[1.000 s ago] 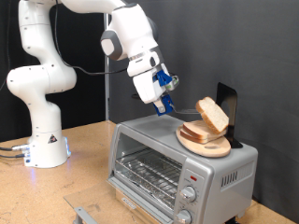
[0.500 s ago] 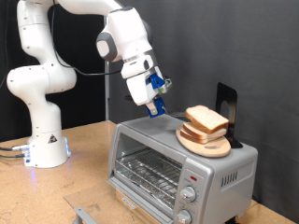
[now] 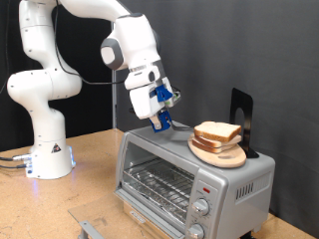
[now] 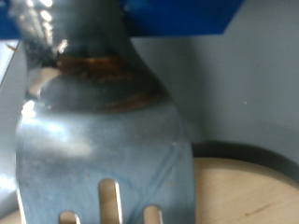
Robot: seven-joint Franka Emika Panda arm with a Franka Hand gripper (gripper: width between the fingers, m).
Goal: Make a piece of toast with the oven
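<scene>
Two pale bread slices with tan crusts (image 3: pixel 219 131) lie stacked flat on a round wooden plate (image 3: pixel 224 156) on top of the silver toaster oven (image 3: pixel 159 169). The oven's glass door is folded down open and its wire rack shows. My gripper (image 3: pixel 159 103) hangs above the oven's top, to the exterior view's left of the plate. It is shut on a blue-handled metal slotted spatula (image 3: pixel 162 123) that points toward the bread. The spatula blade (image 4: pixel 103 140) fills the wrist view. It is apart from the bread.
The oven's two round knobs (image 3: pixel 202 208) are on its front at the exterior view's right. A black stand (image 3: pixel 242 118) rises behind the plate. The arm's white base (image 3: pixel 45 149) stands at the left on the wooden table. A grey metal piece (image 3: pixel 90 229) lies at the bottom edge.
The top slice, tilted up on edge a second ago, now lies flat on the other slice. My gripper with the spatula has drawn back to the exterior view's left and slightly down.
</scene>
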